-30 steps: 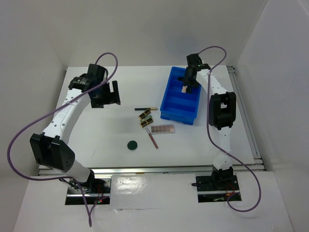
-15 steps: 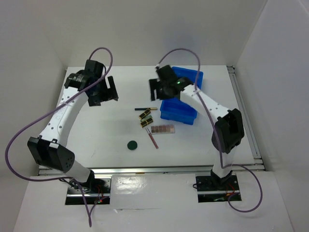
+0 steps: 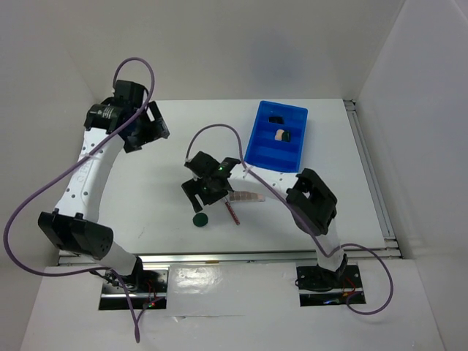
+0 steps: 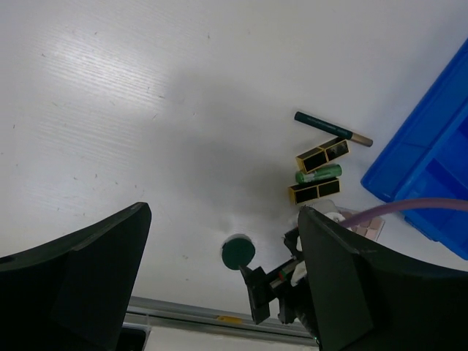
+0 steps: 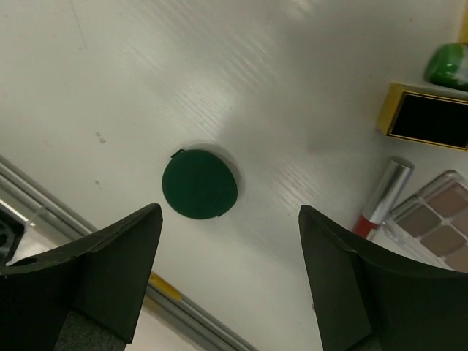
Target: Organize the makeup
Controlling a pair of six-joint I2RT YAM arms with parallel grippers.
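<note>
My right gripper [image 5: 227, 274] hangs spread wide over the round dark-green disc [image 5: 199, 183], which lies alone toward the table's near edge. Just beyond are the pink stick [image 5: 376, 201], the brown-pink palette strip [image 5: 431, 234] and the black-gold lipstick tubes [image 4: 322, 155]. Toward the far-right corner, the blue plastic compartment bin [image 3: 256, 133] holds a beige egg sponge [image 3: 279, 135] and two small dark items. My left gripper [image 4: 219, 285], also spread, hovers near the far-left corner.

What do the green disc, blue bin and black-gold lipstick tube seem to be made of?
Green disc: probably matte plastic; flat even colour, small rim tabs.
Blue bin: moulded plastic; uniform colour, dividers.
Lipstick tube: black face, metallic-looking gold edging; perhaps coated plastic.
</note>
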